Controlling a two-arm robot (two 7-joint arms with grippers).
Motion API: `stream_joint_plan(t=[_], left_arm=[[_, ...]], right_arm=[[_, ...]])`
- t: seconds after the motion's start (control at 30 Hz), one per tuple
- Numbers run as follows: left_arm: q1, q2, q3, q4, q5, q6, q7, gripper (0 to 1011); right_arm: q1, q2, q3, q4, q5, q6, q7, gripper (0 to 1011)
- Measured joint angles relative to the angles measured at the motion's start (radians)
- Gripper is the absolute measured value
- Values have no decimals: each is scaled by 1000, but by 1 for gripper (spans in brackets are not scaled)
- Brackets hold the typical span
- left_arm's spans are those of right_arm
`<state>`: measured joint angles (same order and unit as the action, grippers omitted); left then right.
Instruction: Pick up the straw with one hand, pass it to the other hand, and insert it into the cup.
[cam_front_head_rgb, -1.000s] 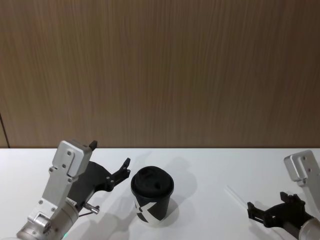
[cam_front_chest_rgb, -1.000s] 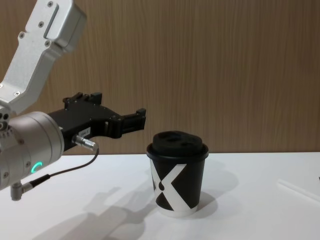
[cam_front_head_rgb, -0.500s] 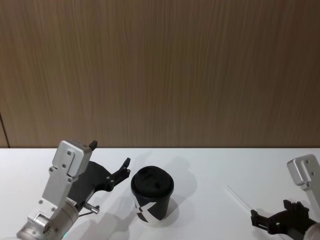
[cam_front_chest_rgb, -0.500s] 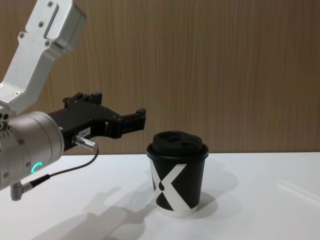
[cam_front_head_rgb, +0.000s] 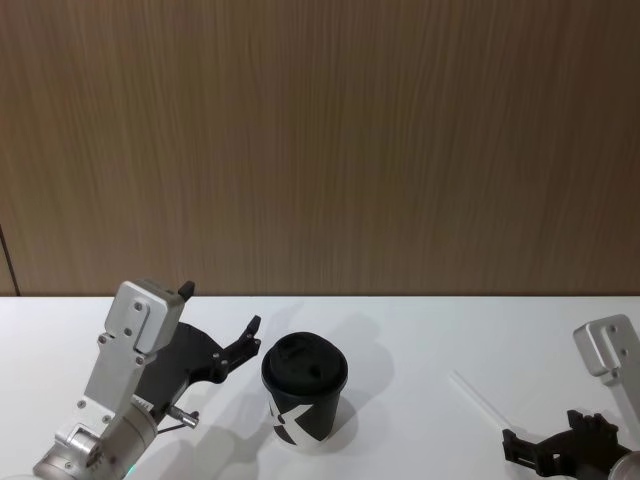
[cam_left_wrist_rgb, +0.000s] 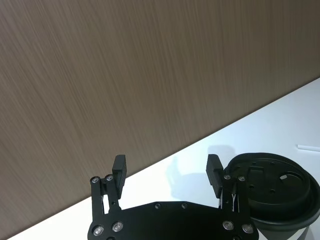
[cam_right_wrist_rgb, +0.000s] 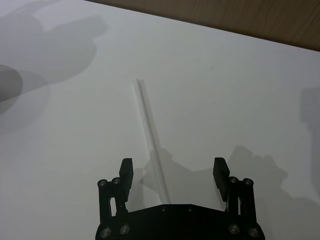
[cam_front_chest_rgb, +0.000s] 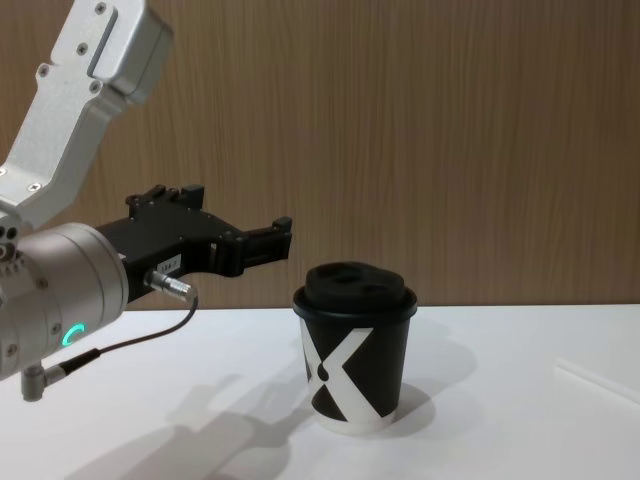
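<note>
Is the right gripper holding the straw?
No, the straw lies flat on the table, with the right gripper open and its fingers on either side of it.

The straw (cam_front_head_rgb: 482, 402), thin, white and straight, lies flat at the head view's lower right, running diagonally. The black right gripper (cam_right_wrist_rgb: 172, 165) hovers over its near end, fingers spread to either side of it. The cup (cam_front_head_rgb: 300, 415), black with a white X and a black domed lid, stands upright at lower centre. The left gripper (cam_left_wrist_rgb: 166, 162), fingers apart, hangs just left of the lid.
</note>
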<state>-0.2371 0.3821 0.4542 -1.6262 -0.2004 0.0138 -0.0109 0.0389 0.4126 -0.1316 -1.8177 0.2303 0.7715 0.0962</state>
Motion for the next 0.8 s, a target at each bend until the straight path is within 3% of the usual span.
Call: stream_joint_plan(t=[0.8], left_arm=[[0,0,0,0,0,0,0,1003]], right_arm=[[21,-54,30,37,19,27,13,1001]])
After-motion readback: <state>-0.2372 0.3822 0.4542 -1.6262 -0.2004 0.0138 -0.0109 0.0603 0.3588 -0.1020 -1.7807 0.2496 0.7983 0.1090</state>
